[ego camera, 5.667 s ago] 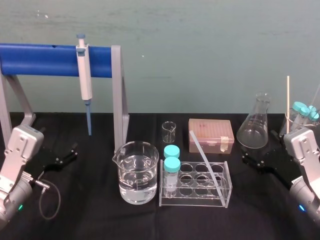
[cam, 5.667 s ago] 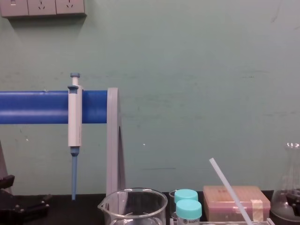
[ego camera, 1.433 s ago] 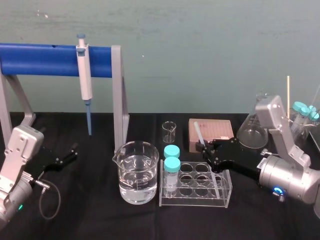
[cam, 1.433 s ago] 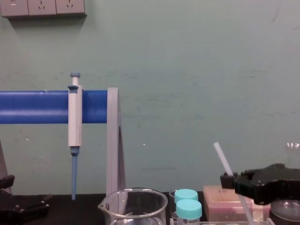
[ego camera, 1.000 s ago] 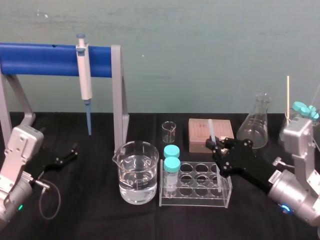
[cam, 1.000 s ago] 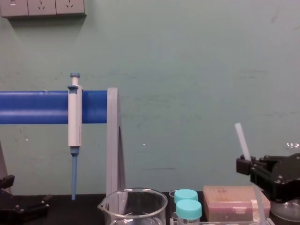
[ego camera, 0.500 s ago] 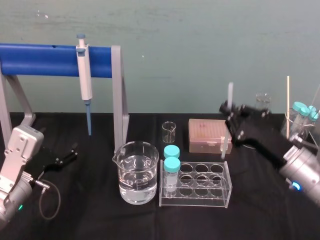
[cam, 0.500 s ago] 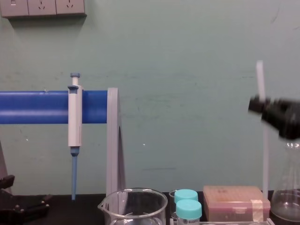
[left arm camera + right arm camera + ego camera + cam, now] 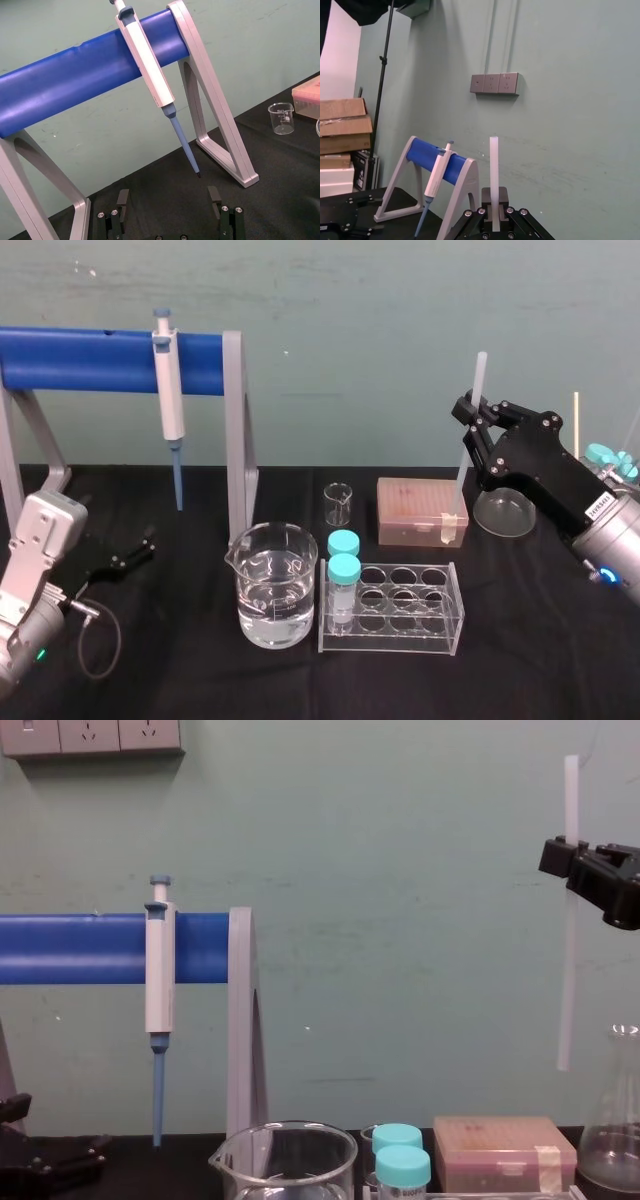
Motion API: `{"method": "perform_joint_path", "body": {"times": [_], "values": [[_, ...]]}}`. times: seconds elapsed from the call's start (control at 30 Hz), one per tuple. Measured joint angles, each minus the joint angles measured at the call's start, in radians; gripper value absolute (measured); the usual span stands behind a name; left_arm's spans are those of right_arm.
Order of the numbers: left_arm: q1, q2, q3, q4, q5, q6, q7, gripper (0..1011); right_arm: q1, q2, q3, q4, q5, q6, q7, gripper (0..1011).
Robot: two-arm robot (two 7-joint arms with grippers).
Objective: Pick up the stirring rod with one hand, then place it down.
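Note:
The stirring rod (image 9: 464, 470) is a thin translucent-white stick that hangs almost upright in the air at the right, above the pink tip box (image 9: 420, 510) and beside the glass flask (image 9: 505, 512). My right gripper (image 9: 472, 418) is shut on its upper part. The chest view has the stirring rod (image 9: 567, 970) well off the table with the right gripper (image 9: 566, 855) near its top. From the right wrist, the stirring rod (image 9: 493, 165) stands up between the black fingers (image 9: 482, 216). My left gripper (image 9: 168, 200) rests open at the table's left (image 9: 118, 557).
A water beaker (image 9: 277, 585) and a clear tube rack (image 9: 390, 612) with two teal-capped tubes (image 9: 343, 562) stand at the front centre. Behind them is a small beaker (image 9: 338, 503). A white-and-blue pipette (image 9: 168, 390) hangs on the blue-barred stand (image 9: 90, 360) at the left.
My right gripper has lifted the stirring rod up out of the rack and carried it back and to the right, turning it nearly upright. The left arm has not moved.

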Motion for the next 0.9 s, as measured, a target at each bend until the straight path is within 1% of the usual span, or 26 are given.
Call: {"method": "perform_joint_path", "body": {"times": [0.2, 0.5, 0.9], "values": [[0.0, 0.0, 0.0, 0.0, 0.0, 0.0, 0.0, 1000, -0.005, -0.013, 0.01, 0.003, -0.01, 0.008, 0.003, 70], [0.0, 0.0, 0.0, 0.0, 0.0, 0.0, 0.0, 1000, -0.006, -0.026, 0.013, 0.012, -0.023, 0.014, 0.01, 70], [0.0, 0.0, 0.0, 0.0, 0.0, 0.0, 0.0, 1000, -0.007, -0.031, 0.011, 0.014, -0.031, 0.02, 0.017, 70]]}}
